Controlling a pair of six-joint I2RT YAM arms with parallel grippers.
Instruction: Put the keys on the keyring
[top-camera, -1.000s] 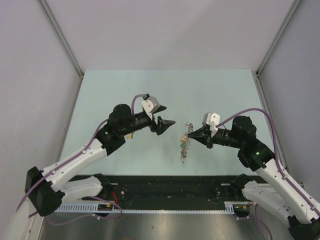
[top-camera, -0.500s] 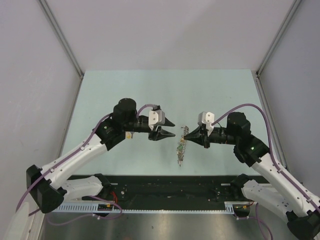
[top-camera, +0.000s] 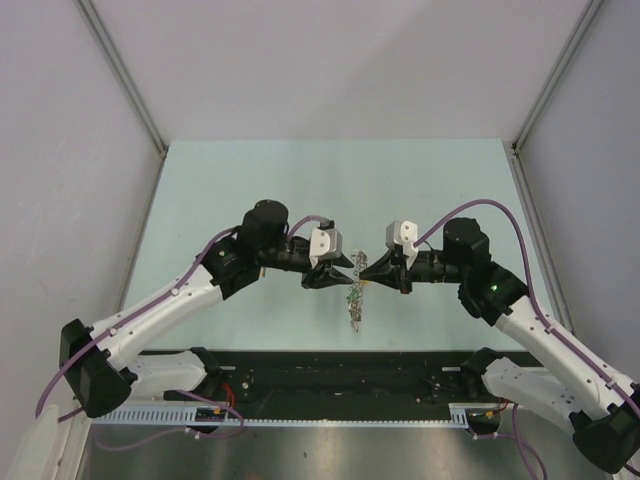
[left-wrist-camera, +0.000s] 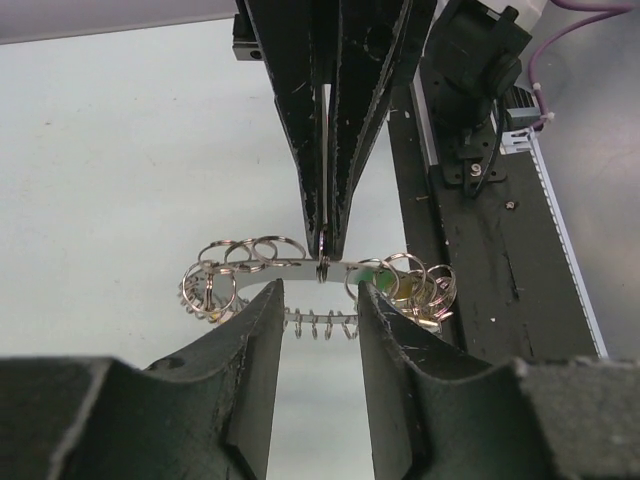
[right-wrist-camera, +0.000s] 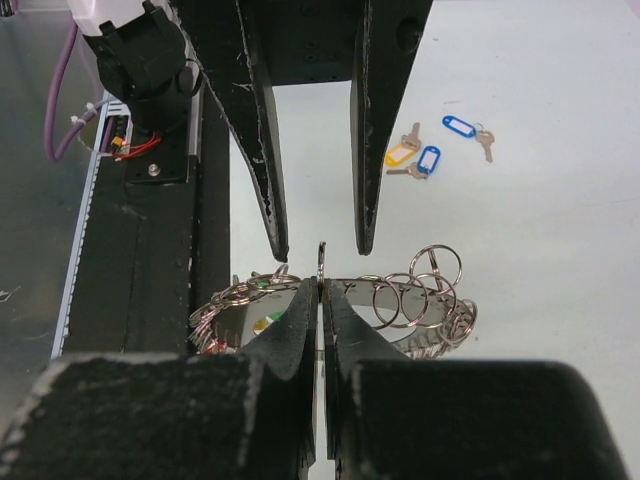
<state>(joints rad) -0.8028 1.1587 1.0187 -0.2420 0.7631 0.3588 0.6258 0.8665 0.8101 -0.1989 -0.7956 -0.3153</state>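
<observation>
The keyring (top-camera: 355, 298) is a metal band hung with several small split rings and green, yellow and red tags, and it hangs in the air between the two grippers. My right gripper (right-wrist-camera: 320, 287) is shut on one small upright ring at the band's top edge (right-wrist-camera: 420, 300). My left gripper (left-wrist-camera: 318, 300) faces it, open, with its fingertips (right-wrist-camera: 279, 245) on either side of that ring and not touching it. The loose keys (right-wrist-camera: 428, 152), with blue and yellow tags, lie on the table beyond. In the top view they are hidden by the left arm.
The pale green table (top-camera: 330, 180) is walled by grey panels on three sides. A black rail with cables (top-camera: 330, 375) runs along the near edge beneath both arms.
My left gripper has swung right and level towards the keyring, and its jaws have narrowed. My right gripper has carried the keyring a little to the left to meet it.
</observation>
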